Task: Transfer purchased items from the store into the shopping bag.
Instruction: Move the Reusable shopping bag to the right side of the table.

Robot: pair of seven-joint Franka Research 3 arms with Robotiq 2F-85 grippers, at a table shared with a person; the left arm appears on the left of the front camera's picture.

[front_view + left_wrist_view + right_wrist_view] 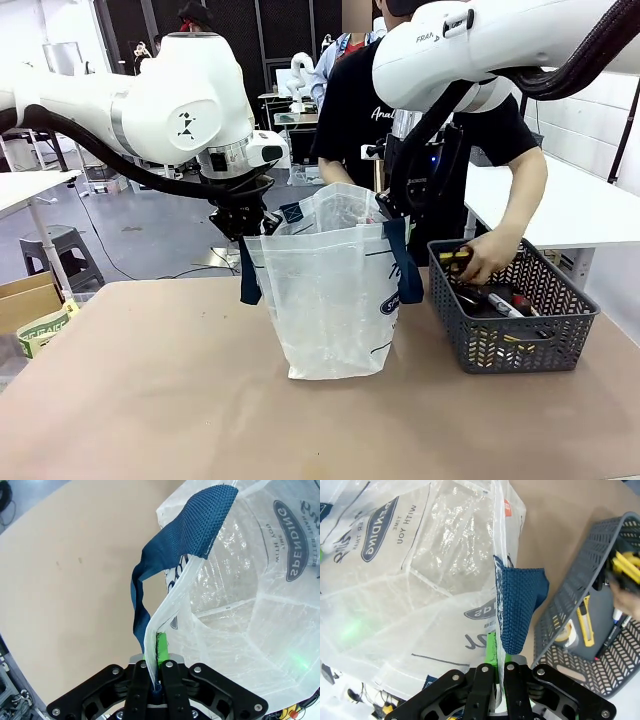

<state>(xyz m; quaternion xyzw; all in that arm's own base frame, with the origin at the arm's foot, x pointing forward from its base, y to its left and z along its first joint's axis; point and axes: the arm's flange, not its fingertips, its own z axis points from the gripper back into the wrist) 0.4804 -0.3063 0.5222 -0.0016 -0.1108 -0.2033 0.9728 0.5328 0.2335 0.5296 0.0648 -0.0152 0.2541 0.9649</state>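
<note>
Cardboard box (22, 300): stood at the far left, off the edge of the worktop (150, 400).
Left fingers (240, 225): together, clamped on the left rim of the shopping bag (325, 300). In the left wrist view the translucent rim ran down between the green pads (161, 647).
Left strap (248, 280): navy, hung loose down the outside of the bag, just below the left fingers.
Shopping bag: upright on the middle of the worktop, base resting on it, mouth held open between the two arms. A navy oval logo (390, 303) was on its right side.
Right fingers (393, 205): together, clamped on the right rim of the bag, with the right strap (403, 265) hanging just below them.
Basket (520, 345): dark grey lattice plastic, on the worktop to the right of the bag, near it, with a strip of worktop between them.
Purchased items (495, 300): lay in the basket. The right wrist view showed a yellow-and-black cutter (585, 625) on the basket floor.
Person's hand (492, 255): reached into the basket's left end from the far side, closed around a yellow-and-black item (455, 260).
</note>
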